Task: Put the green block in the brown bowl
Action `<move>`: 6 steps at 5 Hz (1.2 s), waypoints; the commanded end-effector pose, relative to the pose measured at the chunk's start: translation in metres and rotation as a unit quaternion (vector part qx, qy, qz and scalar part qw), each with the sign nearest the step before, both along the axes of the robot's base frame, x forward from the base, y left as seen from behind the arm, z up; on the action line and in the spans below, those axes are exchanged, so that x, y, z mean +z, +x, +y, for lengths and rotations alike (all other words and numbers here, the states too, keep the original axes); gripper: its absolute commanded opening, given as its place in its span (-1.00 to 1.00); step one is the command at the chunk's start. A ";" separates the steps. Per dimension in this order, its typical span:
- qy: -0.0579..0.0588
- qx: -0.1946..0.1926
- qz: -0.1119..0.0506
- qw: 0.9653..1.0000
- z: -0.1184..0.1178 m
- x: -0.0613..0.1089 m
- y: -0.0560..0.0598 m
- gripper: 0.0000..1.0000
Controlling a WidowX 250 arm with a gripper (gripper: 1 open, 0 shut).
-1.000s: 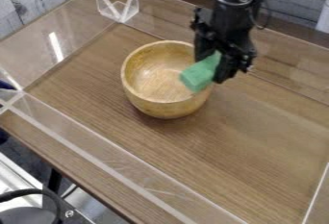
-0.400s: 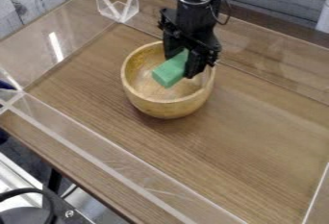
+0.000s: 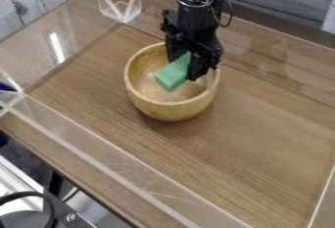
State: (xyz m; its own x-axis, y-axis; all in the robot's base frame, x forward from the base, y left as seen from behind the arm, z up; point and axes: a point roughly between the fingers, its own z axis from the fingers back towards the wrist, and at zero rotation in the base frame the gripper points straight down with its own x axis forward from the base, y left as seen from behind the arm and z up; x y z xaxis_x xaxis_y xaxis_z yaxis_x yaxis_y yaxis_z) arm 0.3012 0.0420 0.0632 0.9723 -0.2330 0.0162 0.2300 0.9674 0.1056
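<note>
The brown bowl (image 3: 155, 99) is a round, light wooden bowl standing in the middle of the wooden table. My black gripper (image 3: 187, 63) points straight down over the bowl's far right part. Its fingers are shut on the green block (image 3: 173, 74), a bright green bar that hangs tilted just inside the bowl, above its floor. The block's upper end is hidden between the fingers.
Clear acrylic walls (image 3: 66, 139) fence the wooden table (image 3: 262, 144) on all sides. A small clear stand (image 3: 124, 7) sits at the back left corner. A black cable (image 3: 33, 207) loops at the bottom left, outside the wall.
The gripper has carried the green block leftward, from over the bowl's right rim to over its inside. In the last half second it has barely moved.
</note>
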 end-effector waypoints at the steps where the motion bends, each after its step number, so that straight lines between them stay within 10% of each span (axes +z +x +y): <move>1: 0.000 0.006 -0.014 1.000 0.004 0.005 0.004 -1.00; 6: -0.006 0.008 -0.026 1.000 -0.001 0.022 -0.001 -1.00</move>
State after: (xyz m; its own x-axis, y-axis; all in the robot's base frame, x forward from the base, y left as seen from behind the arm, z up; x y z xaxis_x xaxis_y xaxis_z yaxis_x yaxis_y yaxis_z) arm 0.2934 0.0405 0.0665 0.9762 -0.2168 0.0053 0.2156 0.9728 0.0843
